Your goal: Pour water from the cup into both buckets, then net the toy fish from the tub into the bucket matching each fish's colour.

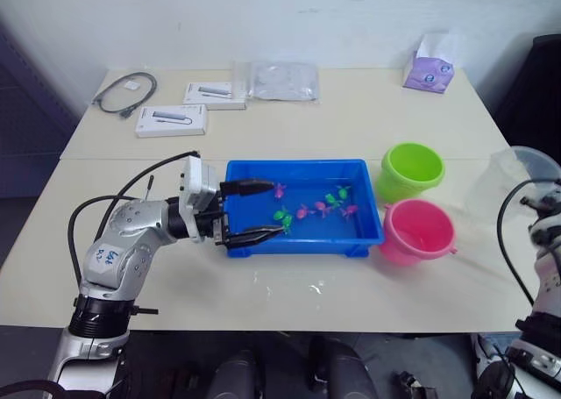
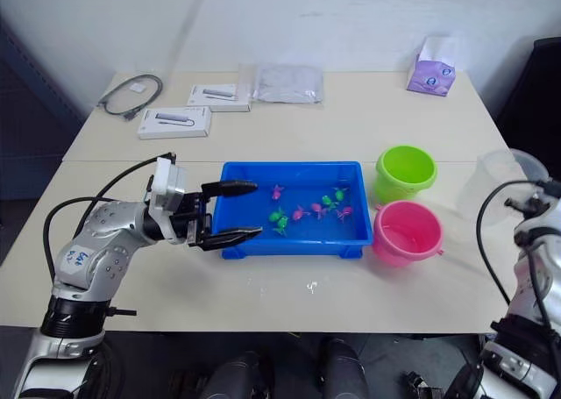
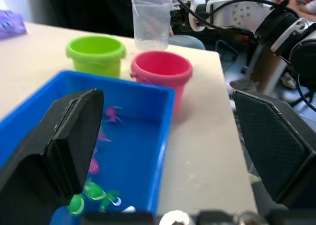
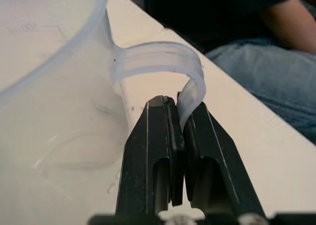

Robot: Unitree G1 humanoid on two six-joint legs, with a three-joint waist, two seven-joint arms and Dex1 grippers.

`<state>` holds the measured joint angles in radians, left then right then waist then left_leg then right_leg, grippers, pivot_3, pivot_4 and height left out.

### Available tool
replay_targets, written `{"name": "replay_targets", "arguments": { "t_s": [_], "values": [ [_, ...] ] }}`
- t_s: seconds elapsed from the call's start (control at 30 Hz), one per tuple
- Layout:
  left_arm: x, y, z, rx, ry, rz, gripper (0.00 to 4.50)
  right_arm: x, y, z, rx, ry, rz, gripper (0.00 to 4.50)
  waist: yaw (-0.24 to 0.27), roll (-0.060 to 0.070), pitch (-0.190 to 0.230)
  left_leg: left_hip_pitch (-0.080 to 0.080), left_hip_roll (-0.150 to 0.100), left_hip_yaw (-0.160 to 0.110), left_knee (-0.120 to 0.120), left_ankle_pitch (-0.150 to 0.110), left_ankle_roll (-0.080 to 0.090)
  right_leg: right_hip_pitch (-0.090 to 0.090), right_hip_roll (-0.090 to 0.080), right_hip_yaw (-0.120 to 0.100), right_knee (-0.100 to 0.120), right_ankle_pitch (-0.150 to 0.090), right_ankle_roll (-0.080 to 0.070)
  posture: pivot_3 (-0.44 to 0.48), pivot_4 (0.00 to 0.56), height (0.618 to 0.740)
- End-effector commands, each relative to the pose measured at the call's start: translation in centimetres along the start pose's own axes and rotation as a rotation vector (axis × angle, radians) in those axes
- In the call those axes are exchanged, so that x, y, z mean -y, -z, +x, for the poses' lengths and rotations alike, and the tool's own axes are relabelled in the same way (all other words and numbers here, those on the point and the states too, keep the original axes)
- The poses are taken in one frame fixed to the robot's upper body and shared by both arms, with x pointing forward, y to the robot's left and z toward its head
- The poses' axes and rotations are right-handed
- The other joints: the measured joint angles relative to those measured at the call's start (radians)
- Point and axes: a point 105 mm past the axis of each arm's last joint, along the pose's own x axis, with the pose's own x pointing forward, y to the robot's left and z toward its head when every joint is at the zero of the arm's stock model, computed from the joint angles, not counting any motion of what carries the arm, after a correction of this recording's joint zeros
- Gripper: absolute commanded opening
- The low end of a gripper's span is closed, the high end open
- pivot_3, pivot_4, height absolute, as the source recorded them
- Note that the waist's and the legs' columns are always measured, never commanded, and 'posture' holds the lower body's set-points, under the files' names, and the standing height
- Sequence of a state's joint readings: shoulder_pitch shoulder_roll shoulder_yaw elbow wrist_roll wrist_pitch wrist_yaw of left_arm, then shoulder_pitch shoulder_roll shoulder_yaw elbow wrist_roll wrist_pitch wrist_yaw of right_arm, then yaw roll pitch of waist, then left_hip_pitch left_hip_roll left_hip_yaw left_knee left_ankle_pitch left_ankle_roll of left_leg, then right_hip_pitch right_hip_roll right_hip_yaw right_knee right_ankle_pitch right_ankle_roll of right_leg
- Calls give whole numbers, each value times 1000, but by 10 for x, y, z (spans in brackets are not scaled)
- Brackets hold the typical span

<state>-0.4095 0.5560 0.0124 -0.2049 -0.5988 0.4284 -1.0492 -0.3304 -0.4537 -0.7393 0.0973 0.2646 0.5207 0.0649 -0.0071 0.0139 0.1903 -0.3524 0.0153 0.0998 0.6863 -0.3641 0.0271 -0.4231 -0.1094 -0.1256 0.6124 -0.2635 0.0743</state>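
The blue tub [image 1: 298,165] lies at the middle of the table with several tiny pink and green toy fish [image 1: 302,211] in it. Right of it stand the lime green bucket [image 1: 411,171] and, nearer to me, the pink bucket [image 1: 419,232]. My left gripper [image 1: 276,209] is open at the tub's left end, one finger over the tub's inside and the other along its near wall. My right gripper [image 4: 180,106] is shut on the thin handle of the clear cup [image 1: 513,180], held upright over the table's right edge. Whether the cup holds water I cannot tell.
Two white boxes [image 1: 171,120], a coiled grey cable [image 1: 127,92] and a clear plastic bag [image 1: 282,81] lie at the back of the table. A purple tissue pack [image 1: 429,73] sits at the back right. A person's legs [image 4: 276,71] show beyond the table's right edge.
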Motion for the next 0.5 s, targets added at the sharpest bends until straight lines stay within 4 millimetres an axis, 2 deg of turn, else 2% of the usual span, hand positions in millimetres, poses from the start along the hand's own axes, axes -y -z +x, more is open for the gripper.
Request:
{"name": "replay_targets", "arguments": {
  "t_s": [0.03, 0.33, 0.4, 0.43, 0.5],
  "values": [
    [9, -4, 0, 8, 28, 24, 4500, 3, 1, 4, 59, 15, -19, 28, -1, 0, 0, 1, 0, 1, 0, 0, 0, 0, 0, 2, 0, 0, 0, 0, 150, 740],
    [10, -3, -1, 1, 14, 23, 4500, 5, 28, 12, 30, 56, 40, 28, 3, 0, 0, 0, 0, 4, 0, 1, 0, -4, 0, 6, 3, 0, 0, 0, 150, 740],
    [9, -3, -1, 1, 9, 26, 4500, 4, 30, 11, 28, 40, 39, 761, 3, 0, 0, 0, 0, 4, 0, 1, 0, -4, 0, 6, 3, 0, 0, 0, 150, 740],
    [9, -3, -1, 1, 7, 27, 4500, 4, 31, 9, 23, 36, 38, 940, 3, 0, 0, 0, 0, 4, 0, 1, 0, -4, 0, 7, 4, 0, 0, 0, 150, 740],
    [9, -3, -1, 0, 6, 28, 4500, 6, 31, 5, 17, 35, 29, 1863, 3, 0, 0, 0, 0, 4, 0, 1, 0, -4, 0, 7, 4, 0, 0, 0, 150, 740]
  ]
}}
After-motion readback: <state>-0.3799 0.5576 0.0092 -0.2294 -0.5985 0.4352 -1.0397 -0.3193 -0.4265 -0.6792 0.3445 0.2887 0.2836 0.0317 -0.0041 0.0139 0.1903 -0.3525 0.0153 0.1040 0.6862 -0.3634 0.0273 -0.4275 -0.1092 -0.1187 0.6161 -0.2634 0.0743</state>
